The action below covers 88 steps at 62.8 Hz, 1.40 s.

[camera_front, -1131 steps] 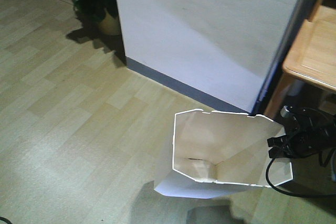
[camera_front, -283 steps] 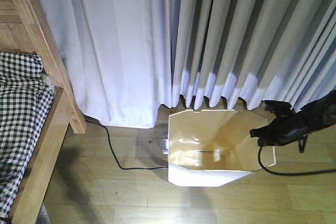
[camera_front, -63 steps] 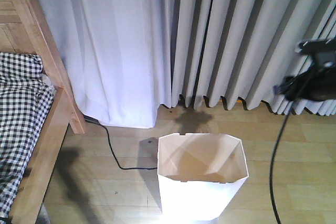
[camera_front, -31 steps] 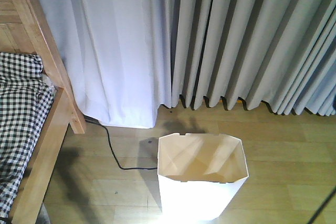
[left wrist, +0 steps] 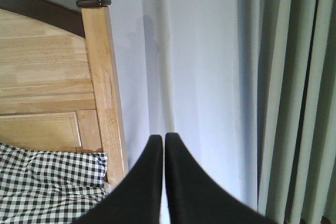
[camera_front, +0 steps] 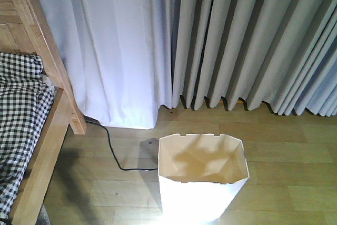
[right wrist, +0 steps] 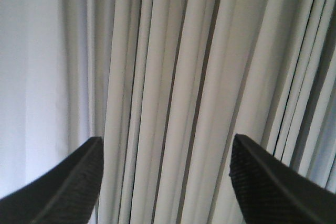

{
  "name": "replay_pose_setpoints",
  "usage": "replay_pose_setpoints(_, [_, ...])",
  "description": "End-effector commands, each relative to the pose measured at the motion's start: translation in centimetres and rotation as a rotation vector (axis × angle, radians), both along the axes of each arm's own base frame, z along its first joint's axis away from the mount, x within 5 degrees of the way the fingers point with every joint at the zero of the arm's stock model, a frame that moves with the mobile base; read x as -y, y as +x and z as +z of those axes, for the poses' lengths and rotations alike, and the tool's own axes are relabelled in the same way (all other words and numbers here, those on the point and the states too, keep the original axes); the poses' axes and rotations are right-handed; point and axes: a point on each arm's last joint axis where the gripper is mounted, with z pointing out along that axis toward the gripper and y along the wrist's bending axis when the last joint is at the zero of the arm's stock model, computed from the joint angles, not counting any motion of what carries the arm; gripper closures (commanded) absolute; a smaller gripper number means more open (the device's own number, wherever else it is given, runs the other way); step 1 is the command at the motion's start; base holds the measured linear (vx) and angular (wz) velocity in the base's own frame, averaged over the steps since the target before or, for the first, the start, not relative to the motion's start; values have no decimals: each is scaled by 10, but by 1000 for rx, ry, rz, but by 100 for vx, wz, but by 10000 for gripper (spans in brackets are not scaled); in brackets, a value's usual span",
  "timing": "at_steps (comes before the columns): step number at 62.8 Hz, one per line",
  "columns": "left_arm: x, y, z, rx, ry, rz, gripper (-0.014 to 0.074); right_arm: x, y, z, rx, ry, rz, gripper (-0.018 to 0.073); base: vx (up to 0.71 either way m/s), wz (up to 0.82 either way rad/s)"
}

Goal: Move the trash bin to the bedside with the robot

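The white trash bin (camera_front: 202, 196) stands upright on the wooden floor, free of any gripper, a little right of the bed. The bed with its light-brown wooden frame (camera_front: 50, 130) and black-and-white checked bedding (camera_front: 18, 114) is at the left edge; it also shows in the left wrist view (left wrist: 100, 82). My left gripper (left wrist: 164, 139) is shut and empty, pointing at the curtain beside the bedpost. My right gripper (right wrist: 167, 145) is open and empty, facing the curtain folds. Neither arm shows in the front view.
Pale floor-length curtains (camera_front: 210, 40) hang across the back. A black cable (camera_front: 113, 156) runs on the floor from under the curtain toward the bin. Wooden floor (camera_front: 284, 172) lies to the bin's right.
The right arm, which held the bin's rim 4.5 s ago, has let go, risen and left the front view. The bin now stands upright.
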Motion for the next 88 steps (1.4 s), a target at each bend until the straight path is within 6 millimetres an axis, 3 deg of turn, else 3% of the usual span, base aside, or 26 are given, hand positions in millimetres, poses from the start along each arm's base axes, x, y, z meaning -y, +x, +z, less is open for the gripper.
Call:
replay_pose_setpoints(1, [1, 0, 3, 69, -23, -9, 603, 2, -1, 12, 64, -4, -22, 78, 0, 0])
replay_pose_setpoints(7, [1, 0, 3, 69, -23, -9, 603, 1, -1, 11, 53, -6, -16, 146, 0, 0])
replay_pose_setpoints(24, [1, 0, 3, 69, -23, -9, 603, 1, -1, 11, 53, -5, -16, 575, 0, 0])
replay_pose_setpoints(67, [1, 0, 3, 69, -23, -9, 603, 1, -1, 11, 54, -5, -16, 568, 0, 0])
replay_pose_setpoints(88, [1, 0, 3, 69, -23, -9, 603, 4, -1, 3, -34, 5, -39, 568, 0, 0])
